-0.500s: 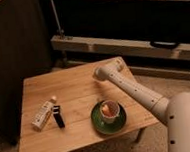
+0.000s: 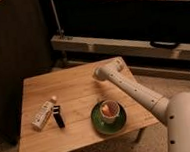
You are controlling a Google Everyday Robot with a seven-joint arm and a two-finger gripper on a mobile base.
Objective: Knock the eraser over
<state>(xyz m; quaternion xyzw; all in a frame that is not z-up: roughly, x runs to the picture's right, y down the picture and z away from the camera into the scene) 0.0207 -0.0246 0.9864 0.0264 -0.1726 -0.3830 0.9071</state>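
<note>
The eraser point(image 2: 58, 117), a small narrow black block with a paler top edge, stands on the wooden table point(image 2: 74, 87) near its left front. It sits just right of a white bar. My arm reaches in from the lower right across the table's right side. My gripper point(image 2: 99, 73) is at the arm's far end, above the table's middle right. It is well apart from the eraser, up and to its right, and nothing shows in it.
A white remote-like bar point(image 2: 43, 115) with a round tip lies left of the eraser. A green saucer point(image 2: 99, 125) holds a cup point(image 2: 109, 111) at the front right, under my arm. Dark shelving and a pale rail point(image 2: 116, 44) stand behind the table.
</note>
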